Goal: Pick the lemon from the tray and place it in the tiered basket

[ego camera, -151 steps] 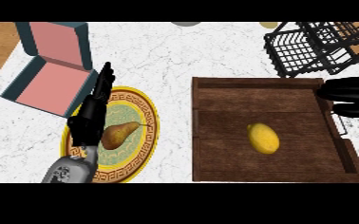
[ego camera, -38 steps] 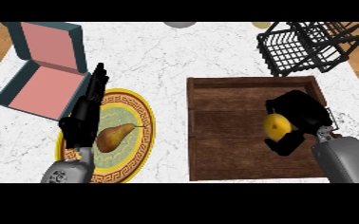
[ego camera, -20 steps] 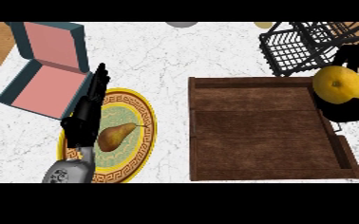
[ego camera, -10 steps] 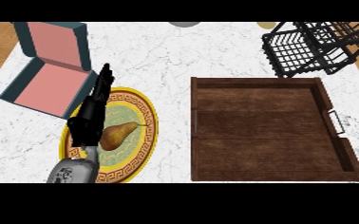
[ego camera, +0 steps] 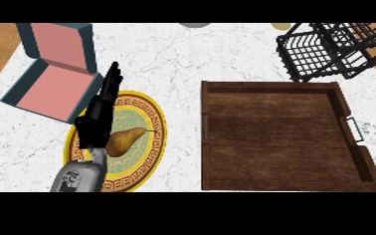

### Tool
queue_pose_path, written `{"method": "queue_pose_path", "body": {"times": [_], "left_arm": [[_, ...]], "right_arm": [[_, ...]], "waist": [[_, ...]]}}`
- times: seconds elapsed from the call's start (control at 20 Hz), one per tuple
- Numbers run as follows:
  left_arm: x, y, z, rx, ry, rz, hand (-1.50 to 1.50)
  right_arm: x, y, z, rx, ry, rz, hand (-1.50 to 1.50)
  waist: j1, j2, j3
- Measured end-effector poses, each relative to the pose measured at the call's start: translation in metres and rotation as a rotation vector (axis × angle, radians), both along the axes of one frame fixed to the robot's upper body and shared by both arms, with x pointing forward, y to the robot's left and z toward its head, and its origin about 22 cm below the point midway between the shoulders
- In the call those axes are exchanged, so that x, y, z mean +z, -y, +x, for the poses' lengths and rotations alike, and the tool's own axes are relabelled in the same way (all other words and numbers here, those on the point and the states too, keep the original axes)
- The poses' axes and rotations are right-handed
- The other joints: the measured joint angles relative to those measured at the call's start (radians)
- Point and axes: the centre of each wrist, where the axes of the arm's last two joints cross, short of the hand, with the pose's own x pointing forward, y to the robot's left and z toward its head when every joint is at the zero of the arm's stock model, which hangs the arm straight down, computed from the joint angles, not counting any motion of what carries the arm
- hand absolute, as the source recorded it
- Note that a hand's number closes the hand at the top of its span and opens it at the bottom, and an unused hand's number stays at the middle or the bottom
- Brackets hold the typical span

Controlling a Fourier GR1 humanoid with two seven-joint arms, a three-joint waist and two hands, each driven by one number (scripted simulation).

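Wooden tray (ego camera: 279,139) sits bare on the marble bench (ego camera: 183,59); no lemon shows in it or anywhere in the head view. Right robot hand is out of view, so its state and what it carries cannot be told. By judgement the step in hand is the carry to the black wire tiered basket (ego camera: 327,52) at upper right.

Done well: come over the basket's open top, lower inside the wire walls, release low so a round fruit does not roll.

Left robot hand (ego camera: 99,114) rests over the patterned plate (ego camera: 140,149), fingers straight, holding nothing, beside a pear (ego camera: 123,140).

Basket is cut off at the right edge; its tiers are hard to separate. An open pink-lined box (ego camera: 51,74) sits at left.
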Motion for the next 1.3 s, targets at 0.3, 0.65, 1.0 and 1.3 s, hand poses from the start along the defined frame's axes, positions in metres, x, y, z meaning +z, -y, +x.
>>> {"method": "queue_pose_path", "body": {"times": [0.3, 0.65, 1.0, 1.3], "left_arm": [[0.000, 0.000, -0.006, -0.007, -0.003, 0.004, 0.00], [-0.006, -0.003, -0.012, -0.004, 0.002, 0.004, 0.00], [-0.004, 0.001, -0.005, -0.014, 0.006, 0.004, 0.00], [0.000, -0.003, -0.005, -0.009, 0.011, 0.005, 0.00]], "right_arm": [[-0.014, 0.018, 0.029, -0.043, 0.005, -0.062, 1.50], [-0.033, 0.041, 0.060, -0.070, 0.013, -0.130, 1.50], [-0.056, 0.068, 0.084, -0.135, -0.029, 0.080, -1.50], [-0.065, 0.079, 0.090, -0.116, 0.011, 0.284, -1.50]], "waist": [[0.004, 0.001, 0.001], [0.008, 0.003, 0.001], [0.015, 0.007, 0.001], [0.010, 0.004, 0.001]]}}
